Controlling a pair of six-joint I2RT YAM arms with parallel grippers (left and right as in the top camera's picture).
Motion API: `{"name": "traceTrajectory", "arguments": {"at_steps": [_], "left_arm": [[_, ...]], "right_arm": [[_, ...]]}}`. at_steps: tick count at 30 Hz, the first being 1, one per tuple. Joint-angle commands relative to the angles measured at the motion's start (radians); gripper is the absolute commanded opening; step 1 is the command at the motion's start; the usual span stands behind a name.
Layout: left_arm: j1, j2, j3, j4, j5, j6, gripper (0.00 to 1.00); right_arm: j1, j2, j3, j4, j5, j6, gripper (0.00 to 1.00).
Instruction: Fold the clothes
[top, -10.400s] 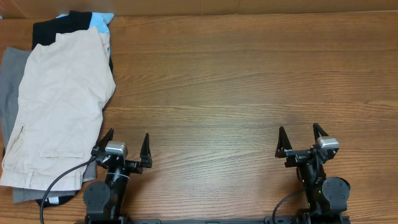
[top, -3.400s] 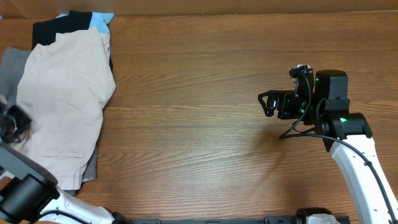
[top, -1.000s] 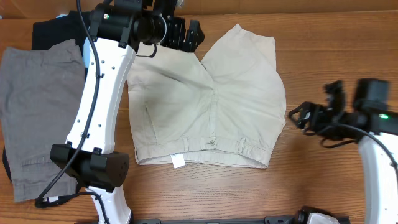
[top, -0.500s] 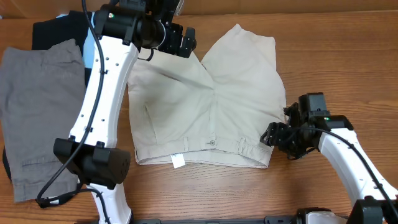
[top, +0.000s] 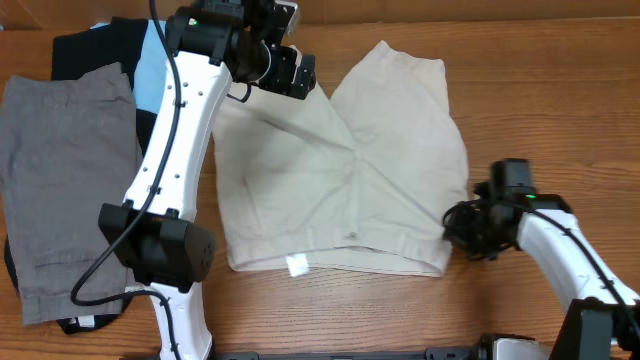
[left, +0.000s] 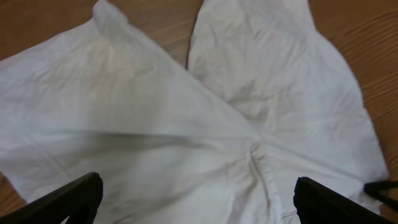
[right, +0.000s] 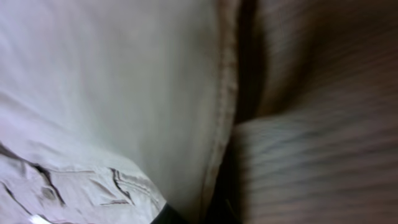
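The cream shorts (top: 340, 170) lie spread flat in the middle of the overhead frame, waistband toward the bottom; the left gripper (top: 298, 76) hangs over their upper left leg, fingers wide apart, holding nothing; the right gripper (top: 462, 228) is at their lower right edge; whether it grasps them, I cannot tell.

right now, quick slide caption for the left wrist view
Left gripper, fingers wide apart, hovers over the cream shorts spread on the wooden table.
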Motion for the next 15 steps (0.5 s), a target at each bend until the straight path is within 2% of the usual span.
{"name": "traceTrajectory", "arguments": {"at_steps": [1,5,6,10,12,15], "left_arm": [[0.005,0.043,-0.006,-0.012,-0.008,0.013,1.0],[0.005,0.069,-0.006,-0.021,-0.008,0.013,1.0],[0.005,0.074,-0.006,-0.021,-0.008,0.013,1.0],[0.005,0.084,-0.006,-0.022,-0.007,0.017,1.0],[0.005,0.085,-0.006,-0.022,-0.008,0.024,1.0],[0.005,0.085,-0.006,-0.024,-0.007,0.028,1.0]], "right_arm": [[-0.122,0.003,0.03,-0.034,0.04,-0.028,0.04],[-0.259,0.003,0.086,-0.1,0.006,-0.131,0.05],[-0.278,0.003,0.101,-0.114,0.006,-0.143,0.09],[-0.333,0.003,0.178,-0.185,0.003,-0.22,0.45],[-0.338,0.003,0.223,-0.223,0.005,-0.242,0.52],[-0.338,0.003,0.32,-0.288,0.006,-0.245,0.56]]}}
